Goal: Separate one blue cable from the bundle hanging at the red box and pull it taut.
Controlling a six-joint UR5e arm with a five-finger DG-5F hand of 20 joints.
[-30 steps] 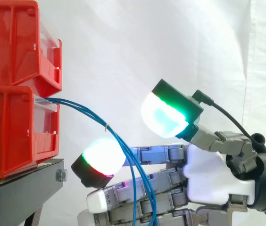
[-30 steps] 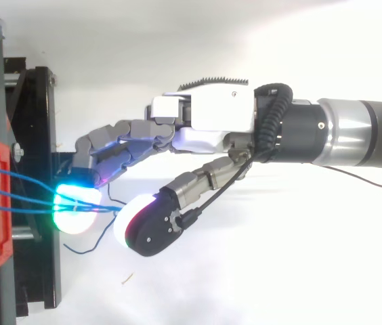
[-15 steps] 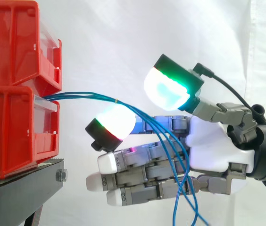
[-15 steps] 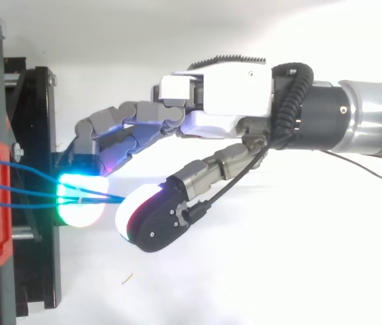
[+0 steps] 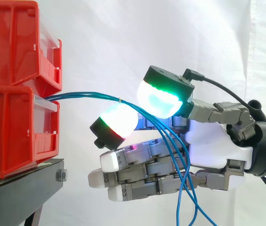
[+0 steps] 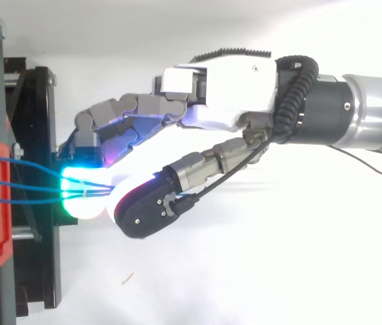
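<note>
You have: white curtain [image 5: 170, 37] behind; black stand [image 5: 24, 181] carrying stacked red bins [image 5: 15, 127]. Blue cables [image 5: 90, 95] run level from the lower bin to the hand [image 5: 208, 146]. Its thumb and fingers [image 5: 116, 123] seemingly pinch them; loose ends droop.

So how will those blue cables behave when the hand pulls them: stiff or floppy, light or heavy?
Probably floppy: the blue cables run level from the red bin, then droop in loose curves past the hand. Likely light, being thin. They may move together, since a small tie joins them, so pulling one could drag the others.
</note>
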